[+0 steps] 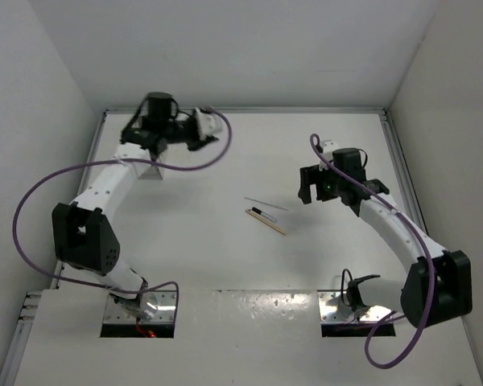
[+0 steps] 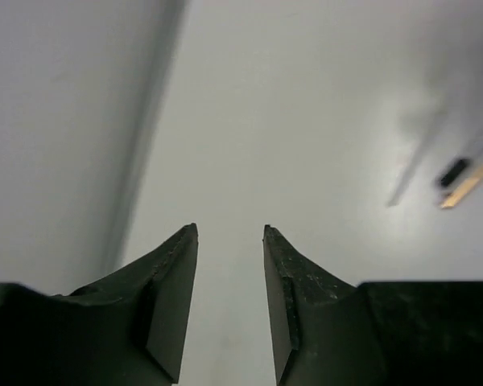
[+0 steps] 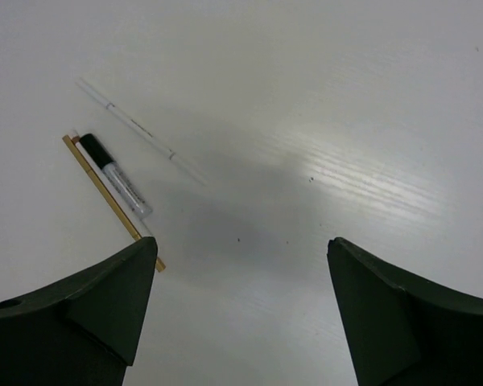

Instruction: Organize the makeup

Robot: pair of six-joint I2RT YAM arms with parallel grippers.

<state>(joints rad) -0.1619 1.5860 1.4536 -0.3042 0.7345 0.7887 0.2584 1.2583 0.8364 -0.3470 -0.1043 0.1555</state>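
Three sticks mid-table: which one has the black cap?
The short clear tube, lying close alongside the tan pencil. The pencil is longer and has no dark cap; the thin whitish stick lies apart from both.

No legible text, label, brand, number or sign was found in any view; faint dark print is noted along the thin white stick [image 3: 141, 131] and on the black-capped clear tube [image 3: 122, 183]; both too small to be read.
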